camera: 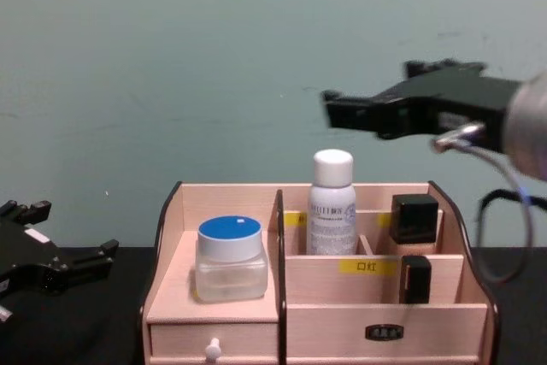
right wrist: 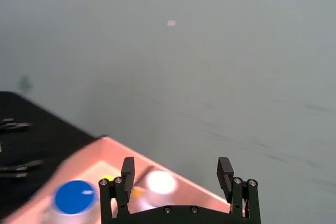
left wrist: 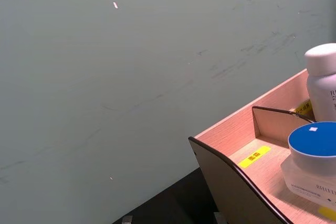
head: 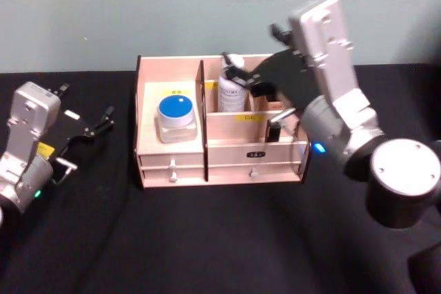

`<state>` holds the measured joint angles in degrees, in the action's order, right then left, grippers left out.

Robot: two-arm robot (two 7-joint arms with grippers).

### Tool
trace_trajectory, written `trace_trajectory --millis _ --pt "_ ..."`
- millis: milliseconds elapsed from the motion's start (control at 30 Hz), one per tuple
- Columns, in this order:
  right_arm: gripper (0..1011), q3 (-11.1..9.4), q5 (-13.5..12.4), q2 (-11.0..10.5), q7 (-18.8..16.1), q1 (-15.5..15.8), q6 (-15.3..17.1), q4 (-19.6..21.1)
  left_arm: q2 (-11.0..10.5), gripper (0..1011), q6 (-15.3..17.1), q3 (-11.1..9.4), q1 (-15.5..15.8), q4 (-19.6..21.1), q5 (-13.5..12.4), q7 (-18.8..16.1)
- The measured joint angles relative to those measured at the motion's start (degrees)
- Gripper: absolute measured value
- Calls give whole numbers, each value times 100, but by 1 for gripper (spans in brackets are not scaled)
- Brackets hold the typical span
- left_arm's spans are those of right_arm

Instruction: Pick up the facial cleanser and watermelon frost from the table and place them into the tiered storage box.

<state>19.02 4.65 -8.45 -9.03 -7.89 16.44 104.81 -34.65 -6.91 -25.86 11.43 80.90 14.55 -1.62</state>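
Note:
The tiered storage box (head: 220, 170) stands mid-table. A clear jar with a blue lid (head: 176, 116) sits in its left compartment. A white-capped bottle (head: 232, 87) stands upright in the back middle compartment. I cannot tell which of the two is the facial cleanser and which the watermelon frost. My right gripper (camera: 367, 91) hangs above the bottle (camera: 332, 203), open and empty, well clear of the cap. The right wrist view shows its fingers (right wrist: 127, 167) spread over the white cap (right wrist: 160, 182). My left gripper (head: 86, 103) is held open above the table, left of the box.
Two small black items (camera: 414, 215) (camera: 414, 278) sit in the box's right compartments. A grey-green wall rises close behind the box (left wrist: 231, 177). Black tablecloth (head: 207, 239) lies bare in front of the box and to its sides.

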Motion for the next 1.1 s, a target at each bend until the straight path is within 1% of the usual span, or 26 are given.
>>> trace_trajectory --millis 33,67,133,167,300,400,500,700,833,1100 --pt "1000 -55 20 1 47 30 -22 20 0 1001 0 0 0 0 0 0" --pt "1000 -169 55 8 141 85 -52 45 0 1001 0 0 0 0 0 0" --pt "1000 -280 93 19 236 138 -82 50 0 1001 0 0 1 0 0 0" --pt "1000 -376 133 29 317 182 -109 48 0 1001 0 0 0 0 0 0" --pt "1000 -580 215 53 503 280 -184 -18 0 1001 0 0 0 0 0 0" --pt "1000 -774 297 76 657 378 -268 -139 0 1001 0 0 0 0 0 0" --pt "1000 -901 346 101 736 448 -319 -242 0 1001 0 0 0 0 0 0" --pt "1000 -1078 387 147 766 550 -352 -439 0 1001 0 0 0 0 0 0" --pt "1000 -1147 391 185 728 583 -350 -589 0 1001 0 0 0 0 0 0" --pt "1000 -1220 457 234 616 615 -320 -867 0 1001 0 0 0 0 0 0"
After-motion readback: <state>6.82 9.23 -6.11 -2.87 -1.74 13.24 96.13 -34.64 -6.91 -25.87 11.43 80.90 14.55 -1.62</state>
